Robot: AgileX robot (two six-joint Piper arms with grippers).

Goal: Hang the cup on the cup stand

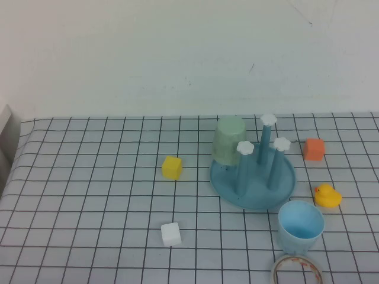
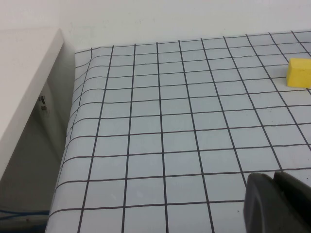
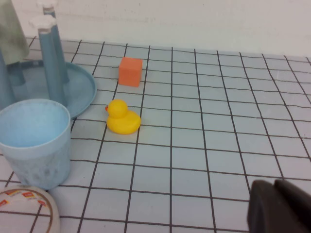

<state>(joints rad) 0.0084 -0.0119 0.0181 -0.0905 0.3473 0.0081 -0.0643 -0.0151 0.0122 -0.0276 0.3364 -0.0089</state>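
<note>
Only wrist views show each closed pincer (left (image 2: pixel 278 204), right (image 3: pixel 279 208)).

Sky-blue cup (image 1: pixel 301 225), blue cup stand (image 1: pixel 253 180) with white caps, pale green cup (image 1: pixel 228 141), yellow duck (image 1: pixel 327 196), black-gridded counter (image 1: pixel 89 189).

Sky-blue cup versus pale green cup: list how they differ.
The sky-blue cup stands mouth-up on the table; the pale green cup sits upside down on the cup stand. The blue one stands nearer the robot, the green one farther back. Both are plain and handleless.
</note>
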